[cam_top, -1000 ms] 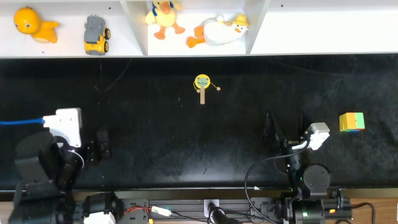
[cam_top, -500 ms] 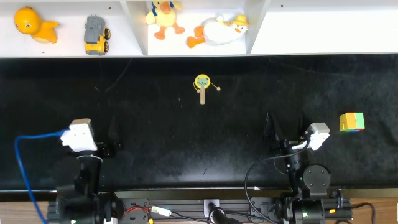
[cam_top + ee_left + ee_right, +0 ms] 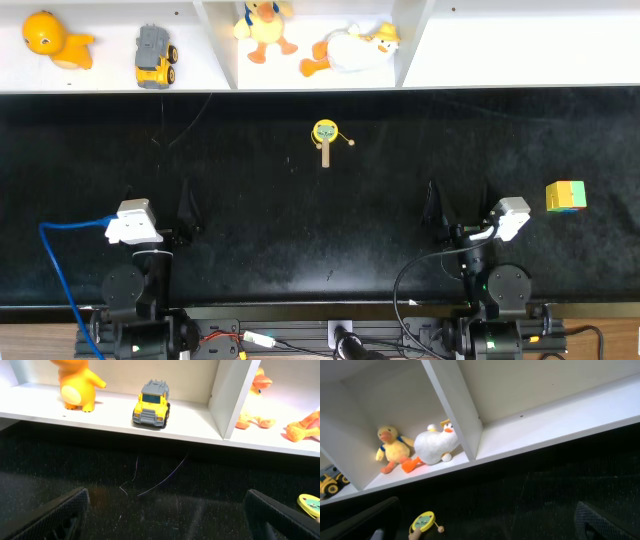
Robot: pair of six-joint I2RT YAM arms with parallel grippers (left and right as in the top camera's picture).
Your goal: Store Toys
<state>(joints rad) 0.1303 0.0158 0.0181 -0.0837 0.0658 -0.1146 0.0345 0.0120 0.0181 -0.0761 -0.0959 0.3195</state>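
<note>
- The small round yellow drum toy with a wooden stick handle (image 3: 325,138) lies on the black table mat (image 3: 300,250). It is out in front of both grippers, about midway between them, closer to the shelf than to them.
- The green, yellow and orange toy block (image 3: 565,196) sits near the outer side of your right gripper (image 3: 458,205), not touching it.
- Your right gripper is spread wide and holds nothing. Your left gripper (image 3: 158,205) is the same.
- A second ago your left arm was turned off to the side. Now it has swung back and points straight at the white shelf (image 3: 500,60). The right arm and the toys have not moved.
- I think your left gripper is free for the next toy.
- Count: two toys wait on the mat. Four are on the shelf: an orange plastic duck (image 3: 55,40) and a yellow and grey truck (image 3: 155,55) together, then a yellow soft duck (image 3: 265,30) and a white soft goose (image 3: 352,48) together.
</note>
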